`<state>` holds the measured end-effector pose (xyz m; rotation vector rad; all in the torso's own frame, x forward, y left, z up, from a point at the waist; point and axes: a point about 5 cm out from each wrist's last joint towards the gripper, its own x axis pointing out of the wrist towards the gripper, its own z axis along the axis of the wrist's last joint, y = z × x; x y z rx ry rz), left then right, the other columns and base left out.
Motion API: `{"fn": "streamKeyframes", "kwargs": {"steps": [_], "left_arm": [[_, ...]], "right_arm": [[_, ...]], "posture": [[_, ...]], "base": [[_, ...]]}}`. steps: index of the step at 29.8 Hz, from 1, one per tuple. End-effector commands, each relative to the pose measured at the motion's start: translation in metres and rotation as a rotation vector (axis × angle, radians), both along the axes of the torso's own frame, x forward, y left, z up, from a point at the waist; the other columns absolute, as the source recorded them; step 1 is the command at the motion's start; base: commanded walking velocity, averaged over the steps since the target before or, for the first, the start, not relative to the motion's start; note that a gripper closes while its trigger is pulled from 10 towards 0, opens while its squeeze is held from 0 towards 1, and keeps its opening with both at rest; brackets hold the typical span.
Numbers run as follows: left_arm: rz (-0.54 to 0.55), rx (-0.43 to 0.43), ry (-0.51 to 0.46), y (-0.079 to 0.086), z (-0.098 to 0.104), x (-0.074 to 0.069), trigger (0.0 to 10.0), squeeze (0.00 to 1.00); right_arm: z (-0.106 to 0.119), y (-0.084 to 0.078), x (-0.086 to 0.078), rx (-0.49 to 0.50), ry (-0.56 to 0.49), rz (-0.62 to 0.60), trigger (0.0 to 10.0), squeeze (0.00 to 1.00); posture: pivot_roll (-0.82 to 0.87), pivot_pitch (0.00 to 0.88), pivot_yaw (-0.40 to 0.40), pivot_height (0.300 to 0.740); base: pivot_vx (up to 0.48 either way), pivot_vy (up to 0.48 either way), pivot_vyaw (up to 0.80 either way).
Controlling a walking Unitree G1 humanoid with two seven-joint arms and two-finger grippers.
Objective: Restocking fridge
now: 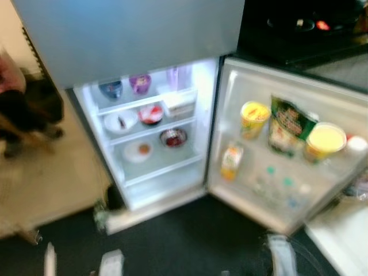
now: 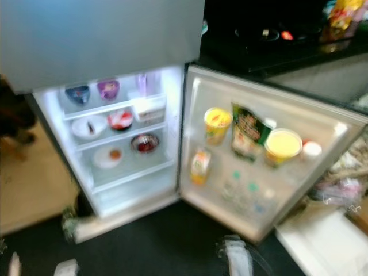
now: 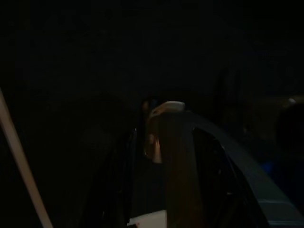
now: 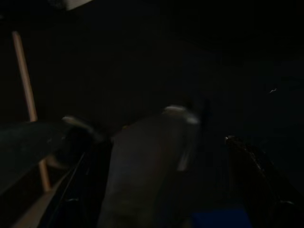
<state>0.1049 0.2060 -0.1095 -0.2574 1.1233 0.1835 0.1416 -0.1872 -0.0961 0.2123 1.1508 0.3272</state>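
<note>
Head views blurred; the camera looks down at a small fridge (image 1: pixel 144 52) with its door (image 1: pixel 287 144) swung wide open to the robot's right. Interior lit.

Fridge shelves, top to bottom:
- Top shelf: blue cup (image 1: pixel 111 89) beside purple cup (image 1: pixel 140 84), and a pale tall container (image 1: pixel 172 77) further right.
- Second shelf: white bowl (image 1: pixel 121 121), then a red-and-white bowl (image 1: pixel 150 114), then a white box (image 1: pixel 180 102) at the right.
- Third shelf: white plate (image 1: pixel 138 151) with something orange on it; dark bowl (image 1: pixel 173 137) with red contents beside it.
- Lowest compartment holds nothing that can be made out.

Door racks:
- Upper rack: yellow cup (image 1: pixel 253 118), green bag (image 1: pixel 290 125), wide yellow-lidded tub (image 1: pixel 325 141), and a small white item at the far end, too blurred to identify.
- Lower rack: orange carton (image 1: pixel 231 161) near the hinge side; a row of clear bottles (image 1: pixel 280 190) with green-blue caps beside it.

Surroundings: dark floor (image 1: pixel 190 236) in front of the fridge, tan floor to the left. A dark stove surface (image 1: pixel 299 29) sits beyond the door. A white surface edge (image 1: pixel 345 236) shows at lower right.

Arms: silver parts show along the bottom edge of the head views, low and apart from the fridge. Wrist views are very dark. Left end effector (image 3: pixel 164 142) and right end effector (image 4: pixel 142 156) show as dim shapes only; cannot tell whether either is released, clenched or grasping anything.
</note>
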Motion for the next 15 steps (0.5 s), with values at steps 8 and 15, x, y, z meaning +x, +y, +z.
{"fn": "streamKeyframes", "kwargs": {"steps": [8, 15], "left_arm": [[-0.022, 0.006, 0.001, 0.0017, -0.0002, -0.0027, 10.0, 0.00], [-0.032, 0.005, 0.003, 0.0031, -0.0001, -0.0035, 10.0, 0.00]], "right_arm": [[0.0041, -0.0044, 0.0093, -0.011, -0.033, -0.005, 10.0, 0.00], [0.0039, -0.0031, 0.0091, -0.008, -0.032, -0.004, 10.0, 0.00]], "posture": [[-0.06, 0.000, 0.017, 0.740], [-0.06, 0.000, 0.022, 0.740]], "base": [[0.000, 0.000, 0.00], [0.000, 0.000, 0.00]]}}
